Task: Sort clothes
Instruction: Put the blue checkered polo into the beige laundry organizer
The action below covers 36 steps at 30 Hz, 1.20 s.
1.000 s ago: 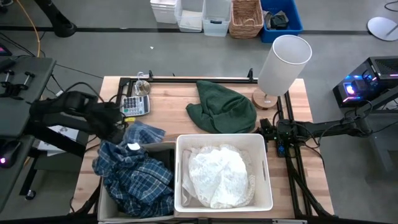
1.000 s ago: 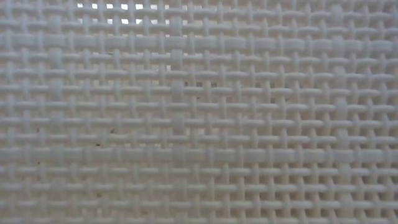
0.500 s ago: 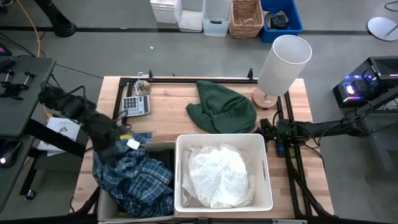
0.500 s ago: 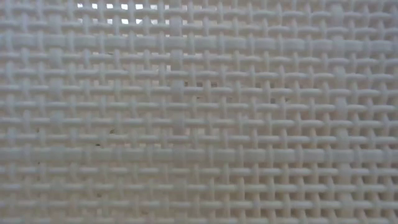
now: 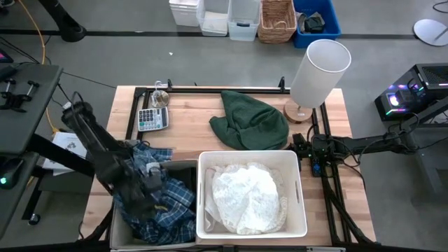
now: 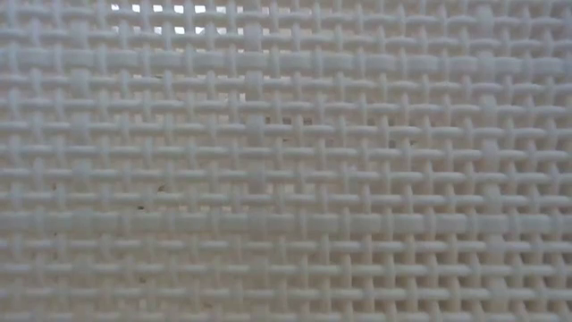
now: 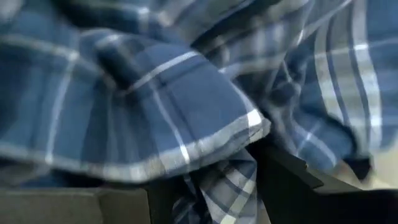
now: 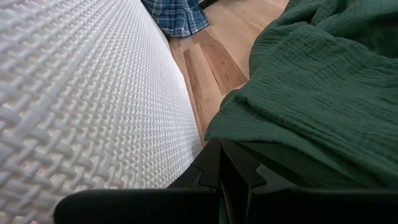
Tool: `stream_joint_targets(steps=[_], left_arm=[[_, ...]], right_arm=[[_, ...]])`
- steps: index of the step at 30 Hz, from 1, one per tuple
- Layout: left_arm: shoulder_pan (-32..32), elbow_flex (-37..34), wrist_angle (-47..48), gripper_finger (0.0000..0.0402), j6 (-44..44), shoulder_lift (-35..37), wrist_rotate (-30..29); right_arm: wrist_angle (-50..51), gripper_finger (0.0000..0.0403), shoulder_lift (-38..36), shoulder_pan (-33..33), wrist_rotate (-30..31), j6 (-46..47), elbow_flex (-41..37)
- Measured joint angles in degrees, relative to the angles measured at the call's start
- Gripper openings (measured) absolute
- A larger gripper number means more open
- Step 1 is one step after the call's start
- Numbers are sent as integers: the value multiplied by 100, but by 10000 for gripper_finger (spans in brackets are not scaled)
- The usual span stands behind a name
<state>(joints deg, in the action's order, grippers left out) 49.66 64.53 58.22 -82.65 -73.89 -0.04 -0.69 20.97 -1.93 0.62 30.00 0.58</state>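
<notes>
The blue-white plaid shirt (image 5: 171, 206) lies heaped in the beige bin (image 5: 113, 234) at the table's near left, with one end (image 5: 159, 152) over the bin's far rim on the table. My left gripper (image 5: 145, 190) is down in this heap, open over the plaid cloth (image 7: 186, 112). White clothes (image 5: 248, 199) fill the white bin (image 5: 302, 210). The dark green garment (image 5: 252, 122) lies spread on the table behind that bin. My right gripper (image 5: 301, 148) is shut at the garment's right edge (image 8: 298, 93). The dark grey garment is out of view. My left gripper has cloth of the plaid shirt (image 7: 221, 180) loose between its two parted fingers (image 7: 292, 180). It comes from above, slanting from the table's left. The rest of the shirt lies slack in the beige bin. Whether my right gripper touches the green garment, I cannot tell.
A white cylinder on a round wooden base (image 5: 318, 70) stands at the far right. A calculator (image 5: 152, 119) and a small glass (image 5: 159, 96) lie at the far left. The white bin's woven wall (image 6: 286, 161) fills the low view. A black frame edges the table.
My left gripper has gone toward the table's near edge and down into the beige bin, taking the plaid cloth with it. The shirt part that stood raised over the table behind the bin now lies lower, mostly drawn into the bin.
</notes>
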Motion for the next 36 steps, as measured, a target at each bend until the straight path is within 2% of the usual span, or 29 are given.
stream_joint_targets(steps=[6, 12, 15, 21, 27, 30, 36], left_arm=[[65, 0, -1517, 185, 383, -1091, -653], [-24, 0, -3121, 185, 1175, -2124, -616], [-61, 5, -3458, 185, 1377, -2568, -379], [-108, 26, -3558, 185, 1435, -3208, -263], [-264, -633, -4982, 185, 1299, -3413, 440], [-381, -875, -5222, 185, 1243, -3340, 595], [-779, -1069, -5778, 185, 1487, -3330, 1700]], right_arm=[[2, 0, 0, 2, 0, -1, 0], [0, 0, 0, 1, 0, -1, 0], [0, 0, -1, 1, 0, 0, 0], [0, 0, 0, 2, 0, -2, 0], [1, 0, 0, 0, -2, -2, 0], [2, 0, 0, 0, -4, -2, 0], [2, 0, -2, 0, -6, -2, 0]])
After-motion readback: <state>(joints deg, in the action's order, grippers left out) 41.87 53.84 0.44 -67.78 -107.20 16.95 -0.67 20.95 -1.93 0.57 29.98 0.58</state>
